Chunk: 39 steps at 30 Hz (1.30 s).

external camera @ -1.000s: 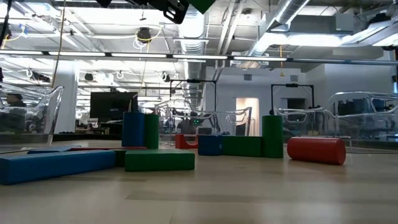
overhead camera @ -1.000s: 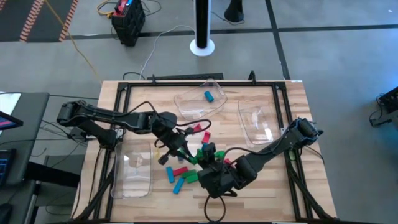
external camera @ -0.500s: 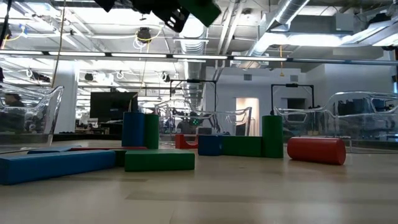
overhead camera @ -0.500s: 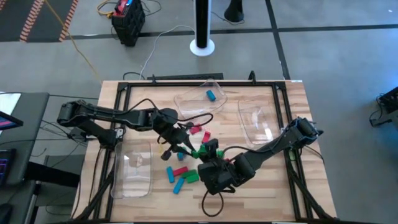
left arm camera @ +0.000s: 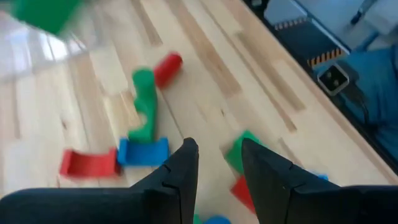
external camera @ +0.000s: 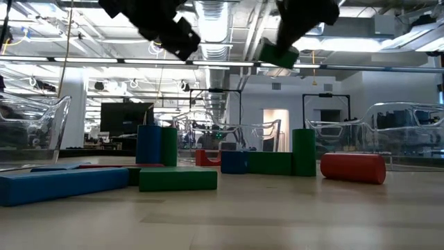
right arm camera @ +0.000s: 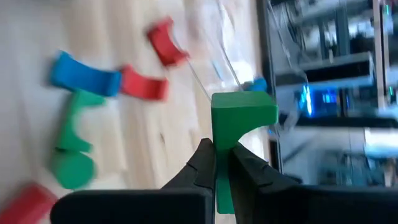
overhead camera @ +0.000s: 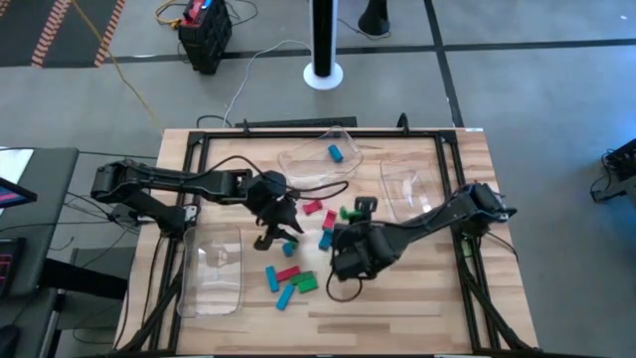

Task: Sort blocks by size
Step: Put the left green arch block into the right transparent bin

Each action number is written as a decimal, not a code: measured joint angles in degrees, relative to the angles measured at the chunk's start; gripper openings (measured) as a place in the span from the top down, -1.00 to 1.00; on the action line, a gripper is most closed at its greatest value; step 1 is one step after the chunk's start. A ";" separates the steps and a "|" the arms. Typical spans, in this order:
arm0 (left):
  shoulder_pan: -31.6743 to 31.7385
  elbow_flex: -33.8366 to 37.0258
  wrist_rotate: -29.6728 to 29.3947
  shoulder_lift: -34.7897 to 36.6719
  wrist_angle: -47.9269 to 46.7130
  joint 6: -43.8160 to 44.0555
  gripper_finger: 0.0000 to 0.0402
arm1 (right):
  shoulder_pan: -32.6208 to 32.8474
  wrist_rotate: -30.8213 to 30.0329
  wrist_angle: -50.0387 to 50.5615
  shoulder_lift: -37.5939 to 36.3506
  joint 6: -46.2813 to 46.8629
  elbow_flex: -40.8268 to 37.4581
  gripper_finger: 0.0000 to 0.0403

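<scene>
Green block [right arm camera: 243, 112] pinched in right hand [right arm camera: 222, 155]; left hand [left arm camera: 217, 165] part-open, empty. One blue block [overhead camera: 335, 153] in 12 o'clock tray [overhead camera: 298, 169], most blocks [overhead camera: 288, 278] unsorted on desk [overhead camera: 417, 288].

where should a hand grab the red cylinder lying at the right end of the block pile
Across the middle of its round side, coming straight down. The red cylinder lies on its side on the wooden table, apart from the upright green block beside it, so fingers can straddle it. Closing along its length would be harder, and it could roll.

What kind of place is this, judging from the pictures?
Probably a robotics lab or workshop: a wooden table in a metal frame, exposed ceiling ducts with strip lights, and a concrete floor with cables.
</scene>
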State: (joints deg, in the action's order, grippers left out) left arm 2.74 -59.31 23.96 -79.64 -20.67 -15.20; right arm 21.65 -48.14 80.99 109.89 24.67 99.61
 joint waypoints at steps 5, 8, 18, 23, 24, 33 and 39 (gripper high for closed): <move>-0.53 0.00 -0.31 0.01 -4.39 -0.14 0.41 | -3.75 0.18 8.81 -0.08 6.78 0.00 0.76; -1.16 0.02 -0.32 0.59 -6.26 -0.15 0.41 | -6.28 0.78 8.78 -0.91 8.32 -0.57 0.76; -1.79 0.02 -1.97 8.05 -10.05 1.31 0.41 | -15.68 4.44 8.97 -5.22 9.52 -0.66 0.75; -1.82 0.02 -2.31 12.92 -10.89 1.45 0.41 | -20.75 4.76 7.99 -6.92 6.33 -0.66 0.75; -1.93 0.02 -2.31 13.70 -10.87 1.49 0.41 | -21.76 4.76 8.03 -7.28 5.67 -0.66 0.75; -3.43 0.02 -2.37 19.97 -12.34 1.83 0.41 | -31.65 5.81 5.73 -12.78 -0.56 -0.66 0.75; -3.58 1.51 -2.84 23.25 -12.64 2.46 0.41 | -39.15 14.36 -6.28 -19.41 -7.98 -5.29 0.75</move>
State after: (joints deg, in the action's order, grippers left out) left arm -0.84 -57.80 21.12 -56.39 -33.31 -12.74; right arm -17.50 -33.78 74.71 90.47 16.69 94.32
